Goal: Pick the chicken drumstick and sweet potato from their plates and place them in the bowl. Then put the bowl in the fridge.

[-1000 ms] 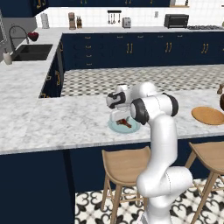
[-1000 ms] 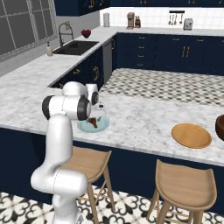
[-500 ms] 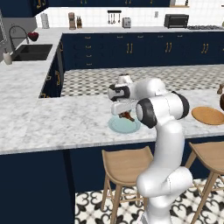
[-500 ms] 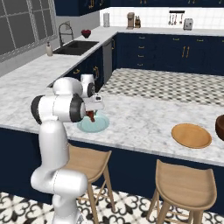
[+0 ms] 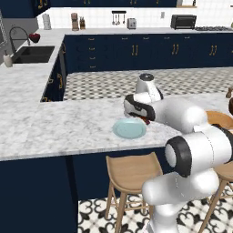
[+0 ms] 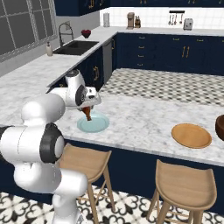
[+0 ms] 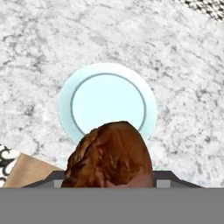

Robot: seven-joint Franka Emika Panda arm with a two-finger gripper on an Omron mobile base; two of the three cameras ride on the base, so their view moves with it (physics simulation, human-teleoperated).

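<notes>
The reddish-brown chicken drumstick (image 7: 111, 157) hangs in my gripper (image 6: 89, 109), which is shut on it, a little above the counter. Just beneath and ahead of it lies the light blue plate (image 7: 108, 103), bare. In the left base view the gripper (image 5: 144, 119) sits at the right rim of that plate (image 5: 129, 128). The orange-brown plate (image 6: 191, 135) lies further right along the counter with nothing showing on it. The dark reddish-brown bowl (image 6: 220, 127) is cut off by the right edge. The sweet potato and the fridge are out of view.
The marble counter (image 6: 144, 118) ends close behind the plates, with wooden stools (image 6: 89, 159) (image 6: 188, 183) below its front edge. A sink (image 6: 76, 47) is far off to the left, and navy cabinets (image 6: 183, 52) line the back.
The gripper has lifted the drumstick off the light blue plate and carried it up and toward the right rim. The plate is now bare.
</notes>
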